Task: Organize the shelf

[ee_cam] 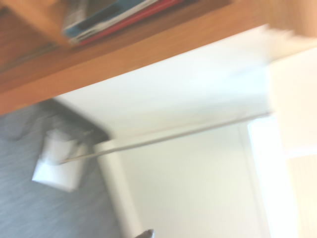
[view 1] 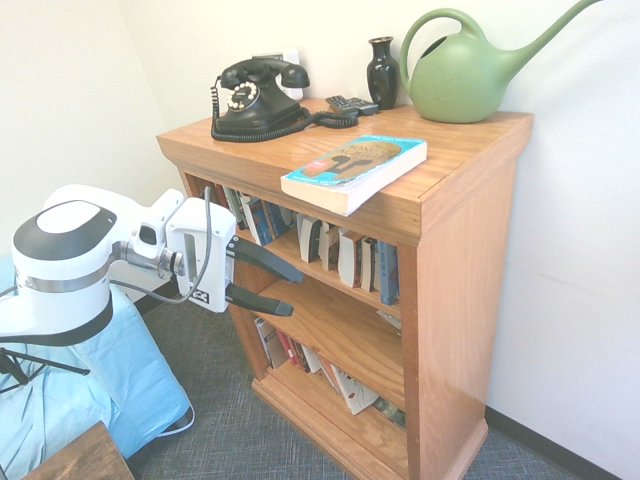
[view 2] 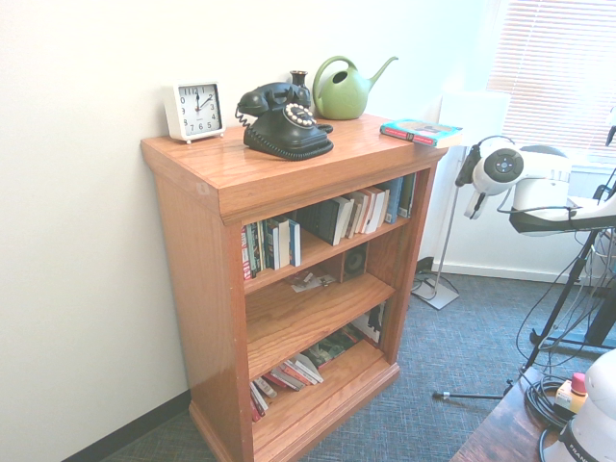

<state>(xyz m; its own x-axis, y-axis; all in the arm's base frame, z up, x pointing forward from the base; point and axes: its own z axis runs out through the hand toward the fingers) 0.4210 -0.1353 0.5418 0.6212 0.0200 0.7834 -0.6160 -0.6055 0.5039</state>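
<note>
Pincer (view 1: 286, 288), wide open and empty, points past the shelf (view 1: 470, 250) standing against the wall, so approach seems not yet in hand; next it must reach the paperback (view 1: 355, 170) lying on top.

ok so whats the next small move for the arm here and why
Probably lift toward the book lying flat on top of the shelf. The gripper is open, empty, and beside the upper tier, below that book, the only one out of the rows.

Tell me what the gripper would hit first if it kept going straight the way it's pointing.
Probably the lamp or the wall beyond: the open gripper points past the shelf. Depth is uncertain.
</note>
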